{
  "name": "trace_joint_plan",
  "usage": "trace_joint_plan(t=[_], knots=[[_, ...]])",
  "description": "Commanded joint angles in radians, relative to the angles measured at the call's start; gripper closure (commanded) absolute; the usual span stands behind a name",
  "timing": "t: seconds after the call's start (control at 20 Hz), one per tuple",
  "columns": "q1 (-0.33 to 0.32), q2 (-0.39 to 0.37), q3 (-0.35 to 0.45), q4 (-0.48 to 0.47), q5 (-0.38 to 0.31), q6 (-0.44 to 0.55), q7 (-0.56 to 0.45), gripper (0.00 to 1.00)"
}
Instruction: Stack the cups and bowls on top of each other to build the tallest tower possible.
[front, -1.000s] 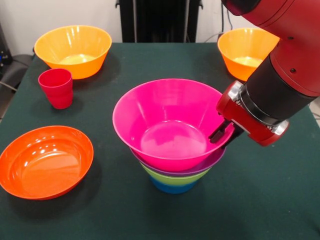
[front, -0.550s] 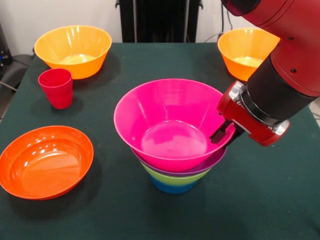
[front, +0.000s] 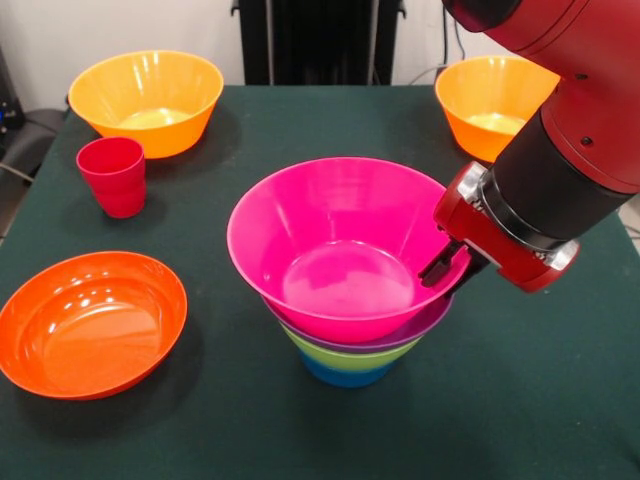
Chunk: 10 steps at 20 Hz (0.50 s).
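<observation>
No legible writing; gripper (front: 447, 266) at pink bowl (front: 335, 245)

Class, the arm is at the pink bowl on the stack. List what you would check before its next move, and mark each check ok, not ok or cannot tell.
1. Pink bowl seated in the tower: ok, it nests in the purple bowl.
2. Tower upright: ok, no obvious lean.
3. Claw grip on the pink bowl's rim: cannot tell whether it clamps or has let go.
4. Pieces left to stack: ok, orange bowl, red cup and two yellow-orange bowls stand apart from the tower.
5. Sky blue cup: not ok, none in view.
</observation>
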Motion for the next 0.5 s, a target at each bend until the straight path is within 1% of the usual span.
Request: trace_joint_plan(t=[0.05,0.3,0.35,0.5], knots=[[0.006,0.034,0.135,0.026,-0.011,0.04,0.069,1.0],[0.004,0.036,0.134,0.02,-0.012,0.042,0.07,1.0],[0.004,0.037,0.134,0.019,-0.013,0.042,0.071,0.0],[0.004,0.039,0.132,0.015,-0.012,0.045,0.075,0.0]])
